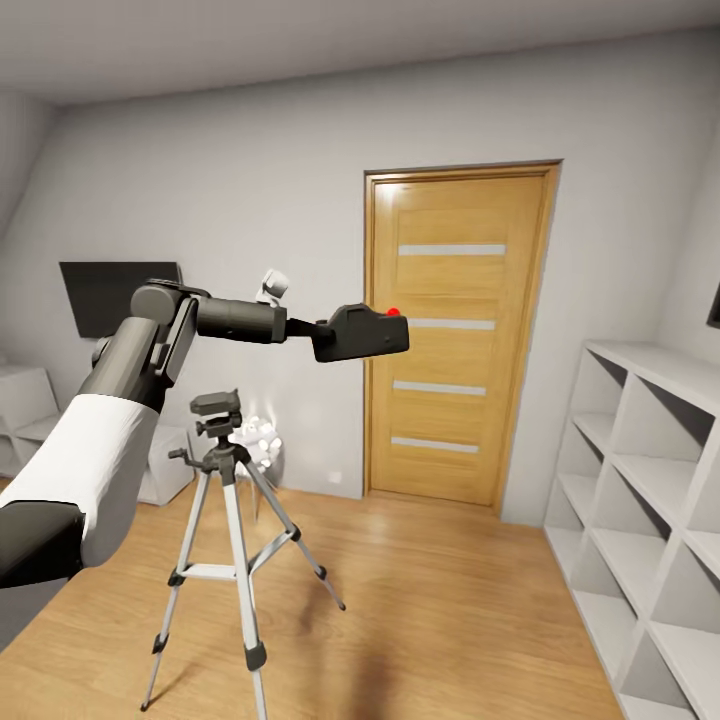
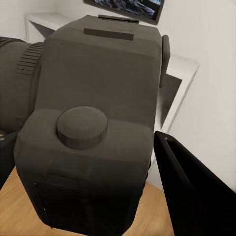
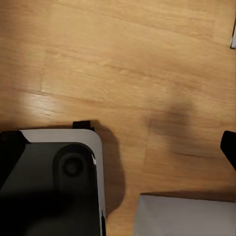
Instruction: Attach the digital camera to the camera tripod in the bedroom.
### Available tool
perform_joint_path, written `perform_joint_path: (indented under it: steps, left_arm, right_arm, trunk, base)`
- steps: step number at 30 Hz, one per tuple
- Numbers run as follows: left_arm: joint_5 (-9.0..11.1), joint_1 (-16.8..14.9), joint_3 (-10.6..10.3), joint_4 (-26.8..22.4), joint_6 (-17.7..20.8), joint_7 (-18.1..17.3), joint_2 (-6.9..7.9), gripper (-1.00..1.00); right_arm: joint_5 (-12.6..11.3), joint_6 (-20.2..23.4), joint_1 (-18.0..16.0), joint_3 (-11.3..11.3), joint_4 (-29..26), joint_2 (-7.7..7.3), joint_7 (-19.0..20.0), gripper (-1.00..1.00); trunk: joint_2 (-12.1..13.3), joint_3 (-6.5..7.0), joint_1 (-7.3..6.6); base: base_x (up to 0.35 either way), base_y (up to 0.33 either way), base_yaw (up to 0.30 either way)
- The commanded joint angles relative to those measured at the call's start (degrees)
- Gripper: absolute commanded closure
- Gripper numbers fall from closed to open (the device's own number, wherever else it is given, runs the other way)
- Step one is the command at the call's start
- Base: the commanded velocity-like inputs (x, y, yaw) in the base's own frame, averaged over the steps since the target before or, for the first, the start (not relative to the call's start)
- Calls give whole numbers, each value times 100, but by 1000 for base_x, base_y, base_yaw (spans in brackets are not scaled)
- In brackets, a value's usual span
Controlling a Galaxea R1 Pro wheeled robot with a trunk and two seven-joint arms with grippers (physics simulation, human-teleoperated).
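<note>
— So, going left to right: where does the waist-high camera tripod with silver metal legs and a black head (image 1: 222, 520) stand relative to the left hand (image 1: 318, 340)?
— On the light wood floor (image 1: 440, 600), low at the left, its black head below the left forearm. The left hand is clenched on the small chunky black digital camera with the red round button (image 1: 365, 332), held out in the air higher up and further right, in front of the wooden door (image 1: 455, 330).
— So the move is down and back to the left?
— I'd judge so. The left arm is the one to do it.
— And the camera's long axis?
— Roughly level, running left to right, red button on top. From the left wrist, its ribbed lens barrel (image 2: 17, 73) sticks out sideways.
— The right hand?
— I cannot tell.
</note>
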Motion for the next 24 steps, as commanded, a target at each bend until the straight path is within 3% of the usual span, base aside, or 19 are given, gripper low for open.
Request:
perform_joint_path:
  steps: [1, 12, 18, 24]
  left_arm:
    - [-8, -3, -8, -3, 58, -36, 5, 100]
    - [-8, -3, -10, -8, 59, -36, 5, 100]
    - [-8, -3, -12, -59, 61, -36, 5, 100]
    - [-8, -3, -9, -123, 64, -36, 5, 100]
  right_arm:
    - [-44, -33, -7, 48, 21, 4, 1, -100]
    - [-44, -31, -7, 48, 21, 4, 1, -100]
    - [-44, -31, -7, 48, 22, 4, 1, -100]
    - [-44, -32, -7, 48, 21, 4, 1, -100]
  trunk:
    - [-5, -2, 2]
    - [-5, -11, 2]
    - [-5, -24, 2]
    - [-5, -27, 2]
  base:
    - [0, 0, 47]
    - [11, 0, 76]
    - [264, 0, 241]
    - [157, 0, 71]
